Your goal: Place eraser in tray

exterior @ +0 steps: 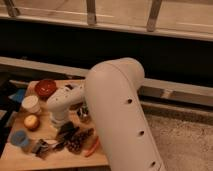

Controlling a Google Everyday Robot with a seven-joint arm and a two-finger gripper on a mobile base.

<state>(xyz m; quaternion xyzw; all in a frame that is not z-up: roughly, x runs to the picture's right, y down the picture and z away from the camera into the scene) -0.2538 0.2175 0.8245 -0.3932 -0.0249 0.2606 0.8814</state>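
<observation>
My gripper (65, 130) reaches down over the middle of the wooden table (57, 159), below the white wrist (61, 102). A dark flat shape sits right at its tip, and I cannot tell whether it is the eraser or part of the gripper. I cannot make out the eraser as a separate block. The green tray does not show; my large white arm (120, 115) covers the right side of the table.
A red-brown bowl (46, 88) stands at the back left, with a white cup (31, 104), a small yellow-orange round thing (31, 122) and a blue cup (19, 138) in front of it. A pine cone (80, 140), an orange stick (92, 148) and metal utensils (42, 147) lie near the front edge.
</observation>
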